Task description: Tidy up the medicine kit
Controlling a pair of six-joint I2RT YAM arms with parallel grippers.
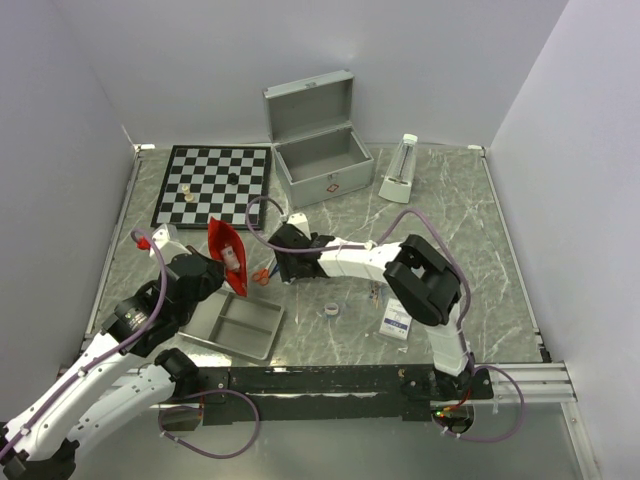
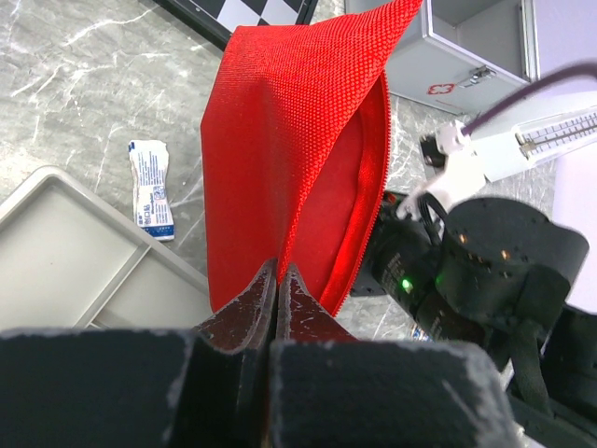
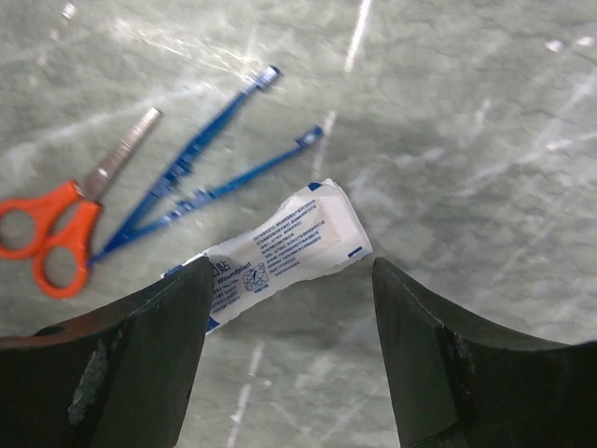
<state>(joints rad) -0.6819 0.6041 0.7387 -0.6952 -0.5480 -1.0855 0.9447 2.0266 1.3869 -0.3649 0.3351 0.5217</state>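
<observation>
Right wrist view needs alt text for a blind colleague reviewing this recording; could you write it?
The open right gripper hangs over a white plaster packet lying on the grey marble table, its two dark fingers either side of it. Beyond the packet lie blue tweezers and orange-handled scissors, side by side.

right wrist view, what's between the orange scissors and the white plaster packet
Blue plastic tweezers lie between the orange-handled scissors and the white paper packet, flat on the grey marble tabletop. The right wrist view shows it.
</observation>
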